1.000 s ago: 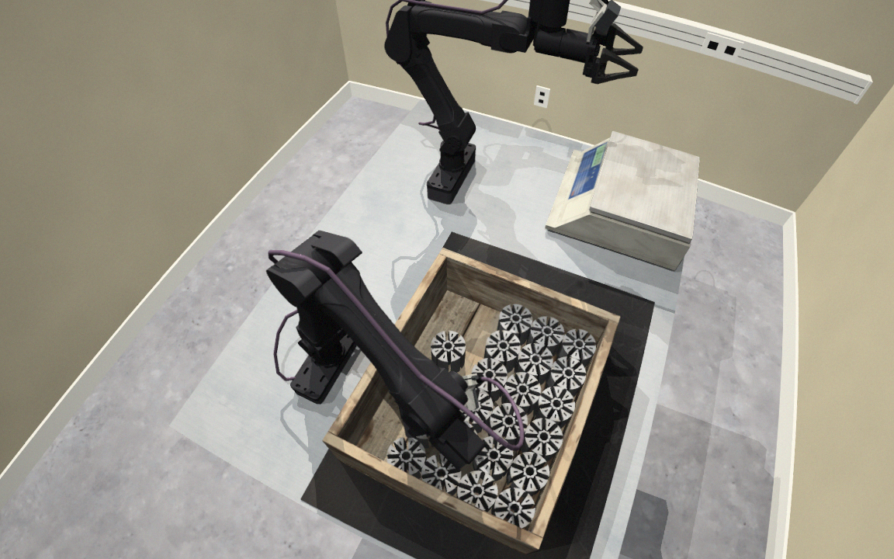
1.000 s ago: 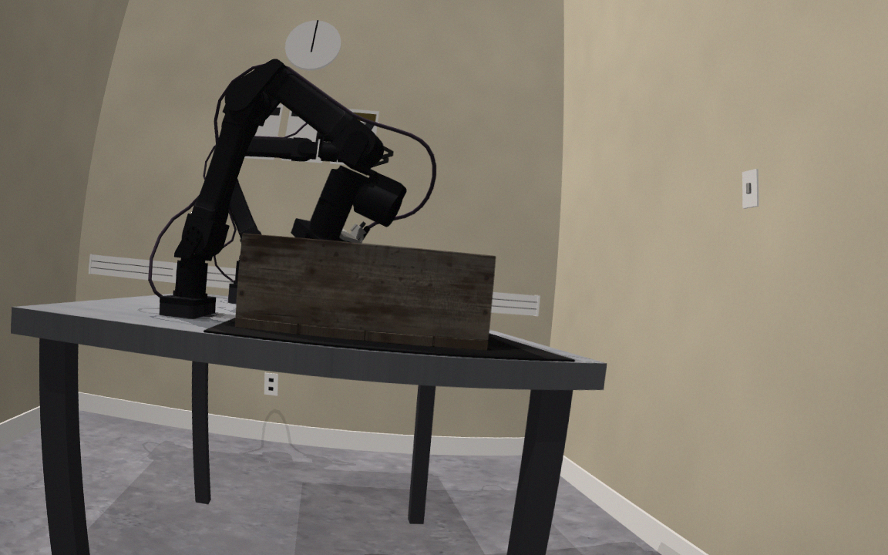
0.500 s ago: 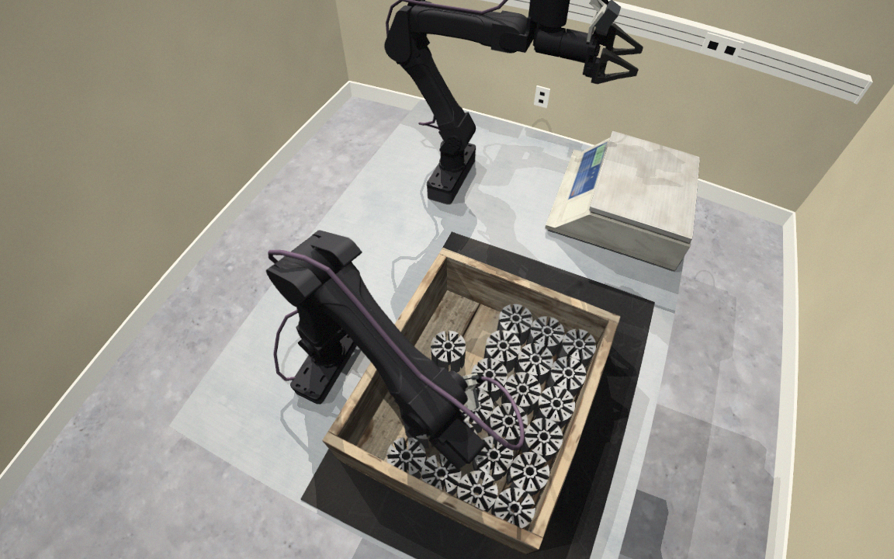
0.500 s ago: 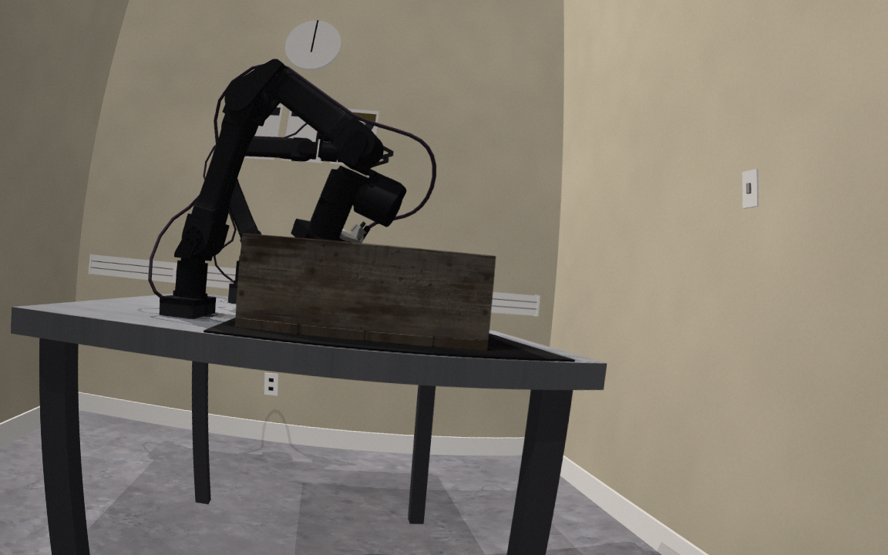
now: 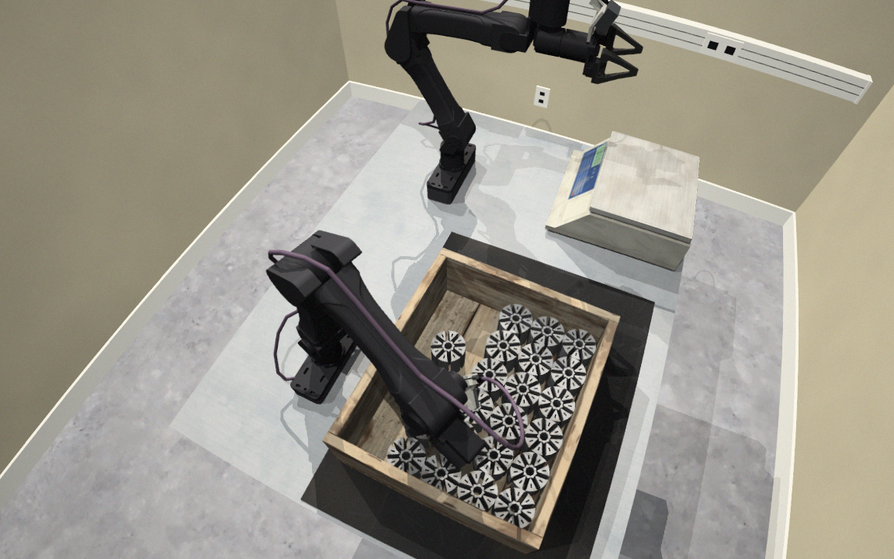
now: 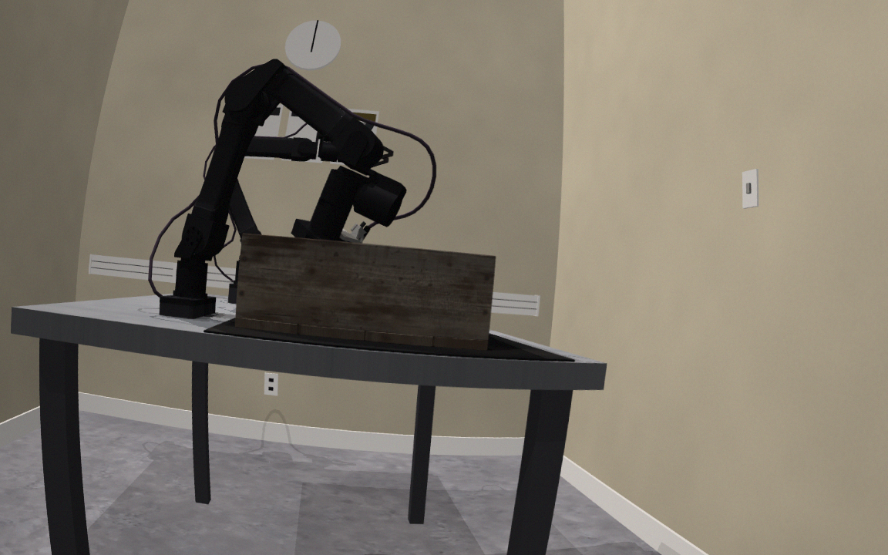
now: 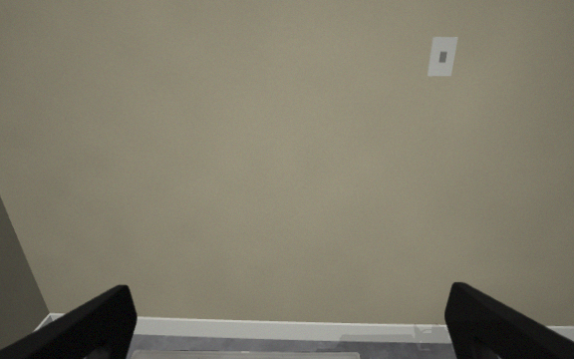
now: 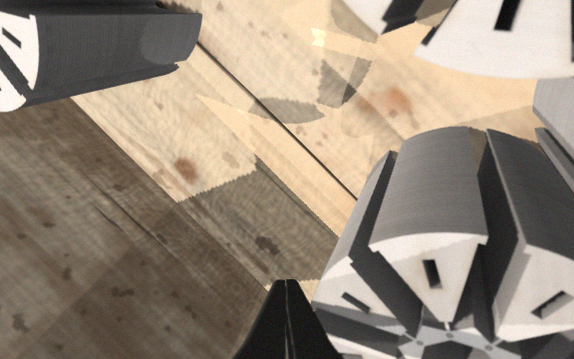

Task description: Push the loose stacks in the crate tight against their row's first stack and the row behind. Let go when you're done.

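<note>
On my top view, a pale, boxy scale (image 5: 645,184) with a blue-and-green display sits at the far right of the bench (image 5: 228,396) (image 6: 309,358). Behind it I see a long white slotted rail (image 5: 784,66) on the wall. My exterior view gives me a round white clock (image 6: 323,52) and, right, a white switch plate (image 6: 749,196) (image 7: 442,56).
</note>
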You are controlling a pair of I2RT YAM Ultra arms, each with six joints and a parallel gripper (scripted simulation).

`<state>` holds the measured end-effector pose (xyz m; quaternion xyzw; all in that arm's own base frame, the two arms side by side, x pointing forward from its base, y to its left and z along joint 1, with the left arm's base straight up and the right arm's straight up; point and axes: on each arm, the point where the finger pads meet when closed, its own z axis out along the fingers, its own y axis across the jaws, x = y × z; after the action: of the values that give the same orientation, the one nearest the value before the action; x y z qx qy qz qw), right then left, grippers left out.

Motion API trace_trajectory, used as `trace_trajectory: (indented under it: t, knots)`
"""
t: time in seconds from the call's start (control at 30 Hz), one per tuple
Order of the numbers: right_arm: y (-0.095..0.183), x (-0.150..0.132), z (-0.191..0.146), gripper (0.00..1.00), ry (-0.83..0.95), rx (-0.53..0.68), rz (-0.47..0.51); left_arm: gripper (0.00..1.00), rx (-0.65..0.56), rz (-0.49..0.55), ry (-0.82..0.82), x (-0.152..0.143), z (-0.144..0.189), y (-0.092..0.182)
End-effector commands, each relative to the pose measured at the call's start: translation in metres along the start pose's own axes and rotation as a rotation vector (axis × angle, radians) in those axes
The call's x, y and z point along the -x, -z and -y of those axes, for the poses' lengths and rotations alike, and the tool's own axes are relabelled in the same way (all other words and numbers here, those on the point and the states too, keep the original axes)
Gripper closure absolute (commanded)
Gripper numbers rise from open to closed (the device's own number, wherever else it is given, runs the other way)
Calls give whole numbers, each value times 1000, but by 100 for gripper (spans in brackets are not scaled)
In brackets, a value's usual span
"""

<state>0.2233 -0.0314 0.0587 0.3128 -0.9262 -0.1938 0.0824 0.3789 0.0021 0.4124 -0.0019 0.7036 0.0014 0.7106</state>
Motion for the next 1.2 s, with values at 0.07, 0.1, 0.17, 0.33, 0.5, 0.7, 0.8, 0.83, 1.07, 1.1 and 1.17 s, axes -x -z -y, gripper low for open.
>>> trace_trajectory:
  t: [0.07,0.1,0.17,0.33,0.5,0.7,0.8,0.83,1.07,1.1,1.17]
  knots:
    - [10,11,3,99,20,-51,49,0,-20,99,2,37,7,5]
    - [11,9,5,99,9,-51,54,0,-20,99,2,37,7,5]
    - [12,8,5,99,5,-51,55,0,-20,99,2,37,7,5]
    - [9,9,4,99,9,-39,47,0,-20,99,2,37,7,5]
    - [19,4,-8,99,3,-14,28,0,-20,99,2,37,7,5]
    - [26,6,-7,99,9,-34,42,0,-20,99,2,37,7,5]
    - [31,0,-18,99,0,5,14,0,-20,99,2,37,7,5]
    - [35,-1,-21,99,-2,8,14,0,-20,99,2,37,7,5]
    - [50,4,-20,99,6,-21,33,0,-20,99,2,37,7,5]
    - [47,3,-20,99,3,-10,26,0,-20,99,2,37,7,5]
    - [42,-3,-27,99,0,4,18,0,-20,99,2,37,7,5]
